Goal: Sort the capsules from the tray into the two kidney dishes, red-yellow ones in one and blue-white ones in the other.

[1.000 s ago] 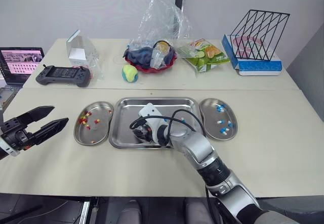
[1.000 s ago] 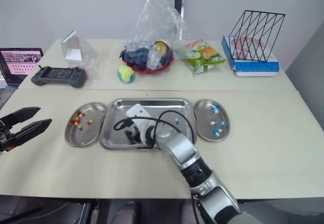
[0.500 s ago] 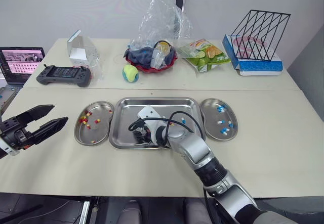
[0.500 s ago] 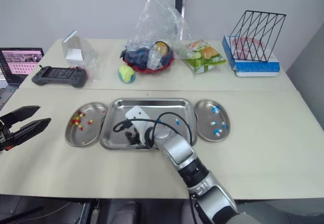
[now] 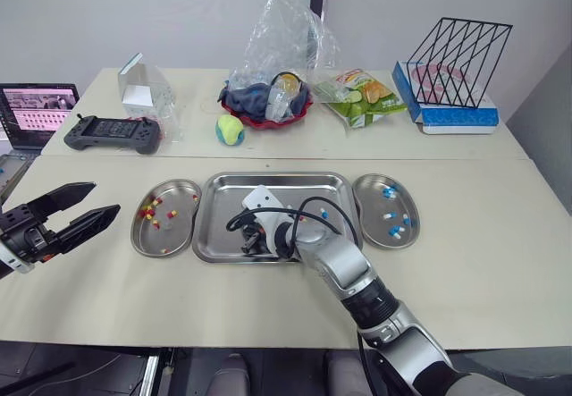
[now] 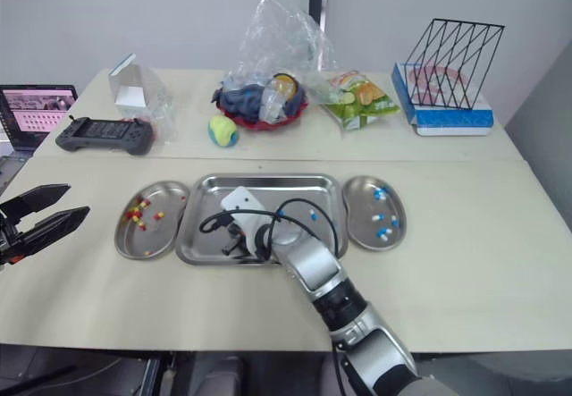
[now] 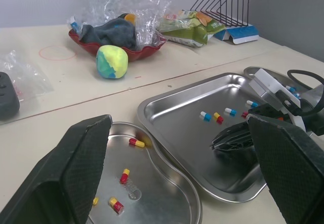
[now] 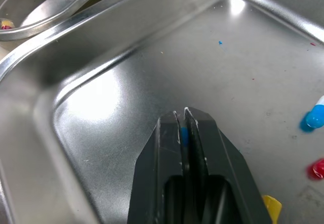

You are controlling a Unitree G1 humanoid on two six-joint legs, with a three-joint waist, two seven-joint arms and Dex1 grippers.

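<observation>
Stainless steel is my landmark: the rectangular stainless-steel tray (image 5: 223, 222) lies on the pale beige surface (image 5: 500, 235), and I place everything from it.

Far to the left of the tray, my left tool (image 5: 105, 198) hovers over the surface. Its two black fingers are spread wide with nothing between them. Well behind the tray and off to its left lies a black handheld game controller (image 5: 112, 132).

Just beside the tray's left edge sits the left kidney-shaped steel dish (image 5: 177, 237), which holds several red-yellow capsules (image 5: 147, 210).

Inside the tray, near its front rim and left of its middle, my right tool (image 8: 182, 114) is down close to the tray floor. Its fingers are pressed narrowly together on a pinched capsule (image 8: 183, 134), of which I see just a blue sliver between the tips. A few loose capsules (image 7: 205, 116) of both colour pairs lie on the tray floor near this tool, toward the tray's right half.

Straight behind the tray stands a red bowl under a crumpled clear plastic bag (image 5: 268, 101).

Just beside the tray's right edge sits the right kidney-shaped steel dish (image 5: 365, 201), with a handful of blue-white capsules (image 5: 394, 230) in it. Well behind the tray to its right stands a black wire rack (image 5: 458, 49).
</observation>
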